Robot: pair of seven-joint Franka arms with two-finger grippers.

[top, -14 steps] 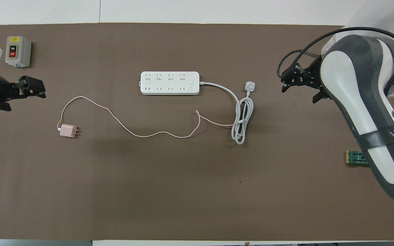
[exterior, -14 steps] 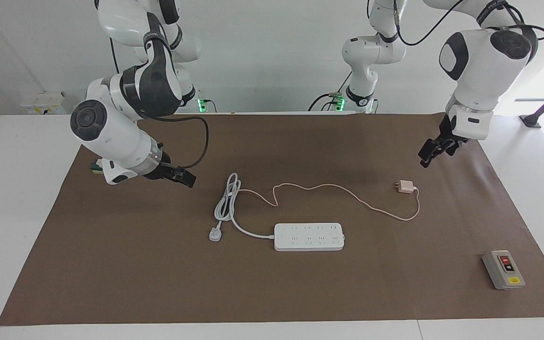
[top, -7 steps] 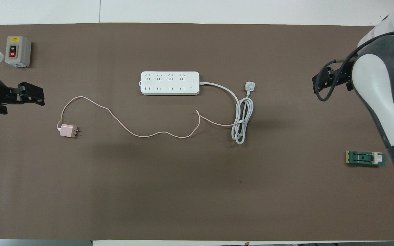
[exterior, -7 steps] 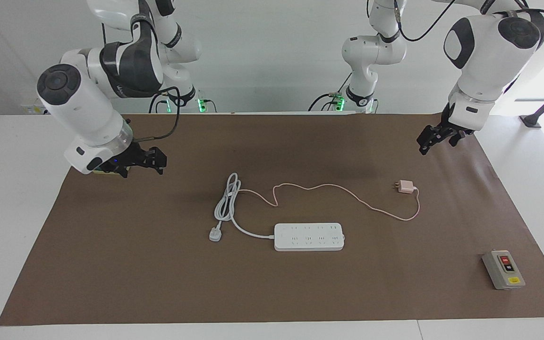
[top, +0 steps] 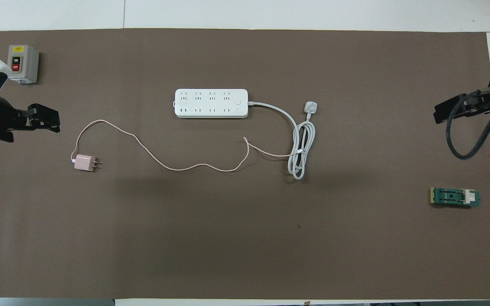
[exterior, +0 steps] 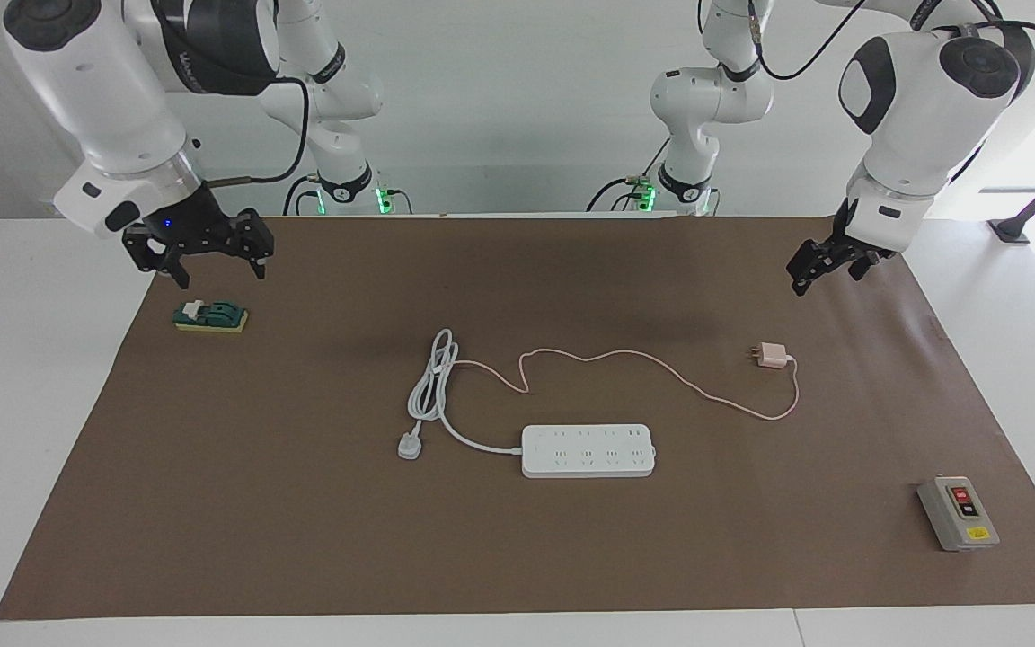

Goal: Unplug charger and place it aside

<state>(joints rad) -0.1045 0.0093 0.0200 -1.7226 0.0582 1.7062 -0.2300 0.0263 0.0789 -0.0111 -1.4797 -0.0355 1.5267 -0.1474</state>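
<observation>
From the facing view, your charger [exterior: 772, 354] lies free on the brown mat [exterior: 571, 548], prongs bare, nearer to the robots than the power strip [exterior: 588, 450] and toward the left arm's end of the desk, so I judge it unplugged and set aside. The left claw [exterior: 821, 267] hangs released and empty over the mat near it; the right claw [exterior: 199, 253], spread and empty, hangs over bare mat, away from the green block [exterior: 210, 316]. From overhead, the charger [top: 85, 162] sits well apart from the strip [top: 211, 103], its pink cable [top: 177, 163] slack, with the left claw [top: 43, 121] just beside that loop.
</observation>
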